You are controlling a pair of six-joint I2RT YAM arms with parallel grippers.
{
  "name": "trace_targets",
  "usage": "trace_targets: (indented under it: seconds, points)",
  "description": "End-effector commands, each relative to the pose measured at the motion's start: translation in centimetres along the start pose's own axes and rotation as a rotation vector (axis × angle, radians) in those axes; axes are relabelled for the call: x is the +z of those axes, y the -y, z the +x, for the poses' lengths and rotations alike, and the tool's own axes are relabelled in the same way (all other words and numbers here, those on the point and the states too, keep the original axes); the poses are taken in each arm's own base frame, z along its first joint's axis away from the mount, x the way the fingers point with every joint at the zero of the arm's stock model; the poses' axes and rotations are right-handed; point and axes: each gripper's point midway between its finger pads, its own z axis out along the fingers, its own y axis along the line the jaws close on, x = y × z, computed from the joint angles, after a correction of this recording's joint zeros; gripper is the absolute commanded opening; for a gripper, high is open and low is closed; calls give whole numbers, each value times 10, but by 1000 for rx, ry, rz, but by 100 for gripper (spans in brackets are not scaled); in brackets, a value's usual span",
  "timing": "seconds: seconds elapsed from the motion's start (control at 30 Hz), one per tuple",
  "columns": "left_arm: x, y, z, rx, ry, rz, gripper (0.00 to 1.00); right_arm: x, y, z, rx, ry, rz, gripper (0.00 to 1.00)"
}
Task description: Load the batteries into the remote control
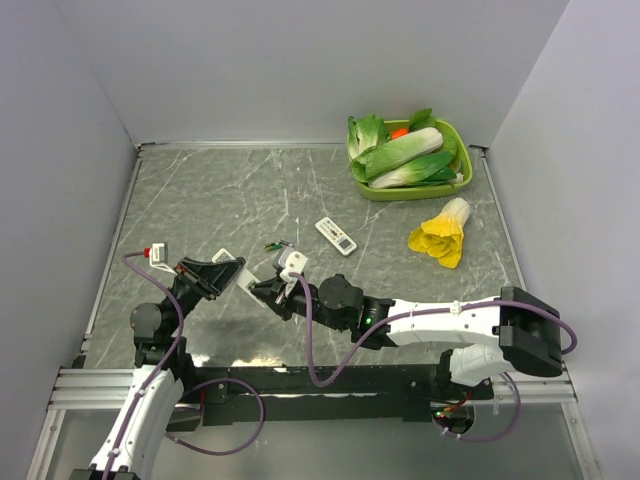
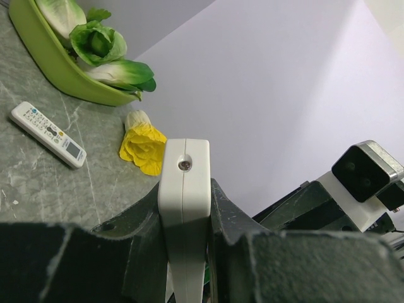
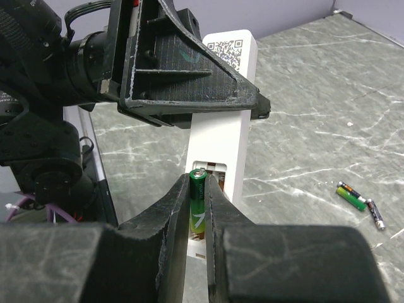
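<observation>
From above, the left gripper (image 1: 213, 272) is clamping the remote control (image 1: 238, 276) over the table (image 1: 200, 200), with the right gripper (image 1: 272, 290) meeting it; its load is too small to tell here. The left wrist view is showing only the remote's end, pinched between its fingers (image 2: 136, 233). The right wrist view alone is revealing a green battery (image 3: 197, 203) gripped at the open compartment (image 3: 211, 169) and spare batteries (image 3: 351, 196) lying on the table. If misaligned or reversed, the held battery is likely to jam or slip out.

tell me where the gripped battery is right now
Right wrist view, centre: the green battery stands upright, pinched in the right gripper, at the open compartment of the remote control, which the left gripper holds.
</observation>
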Motion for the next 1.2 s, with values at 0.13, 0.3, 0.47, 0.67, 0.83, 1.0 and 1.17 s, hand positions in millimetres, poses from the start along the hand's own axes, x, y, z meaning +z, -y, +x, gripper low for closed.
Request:
trace_targets:
  seconds: [0.13,0.3,0.47,0.67,0.83,1.0,1.17]
  points:
    - [-21,-49,28,-72,-11,-77,2,4,-5,4,0,-48,-18,0]
    - [-20,-48,28,-69,-12,-77,2,8,-6,7,-6,-79,-23,0]
    - [-20,-46,27,-70,-14,-74,2,13,-8,11,-1,-110,-27,1]
    - [-21,-46,28,-78,-11,-72,2,14,-7,13,6,-115,-14,4]
    - [-21,-46,27,-83,-9,-71,2,14,-4,13,21,-104,6,8]
    - [-21,-45,27,-93,-5,-68,2,12,1,11,46,-88,35,15]
    - [-21,-45,27,-99,-5,-68,2,11,4,11,56,-78,54,22]
